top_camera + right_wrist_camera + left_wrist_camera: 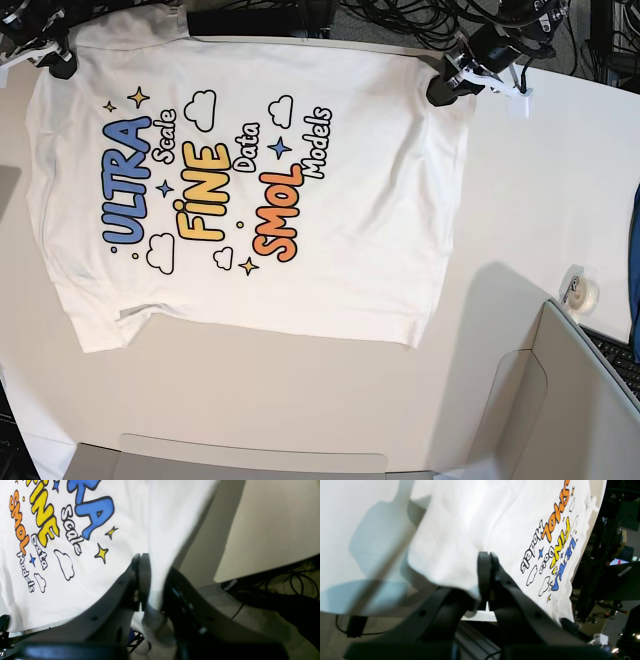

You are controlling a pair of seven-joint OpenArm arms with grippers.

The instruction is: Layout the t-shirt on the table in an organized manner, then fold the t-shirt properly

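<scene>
**Grippers clamped, shirt spread, folding undone**

Left wrist: the left gripper [486,555] is clenched on the shirt [475,530] hem.

Right wrist: the right gripper [150,562] pinches the cloth.

Base: the shirt is laid print-up on the table [540,200]; folding is judged not begun.

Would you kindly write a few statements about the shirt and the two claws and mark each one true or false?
1. The t-shirt lies printed side up on the table. True.
2. The left claw is open and clear of the cloth. False: it is shut on the shirt's edge.
3. The right claw pinches white fabric. True.
4. The shirt is already folded in half. False: it is spread out in a single layer, print fully showing.
5. In the base view both claws hold the shirt along the table's far edge. True.
6. The lettering is red and green. False: it is blue, yellow and orange.
</scene>
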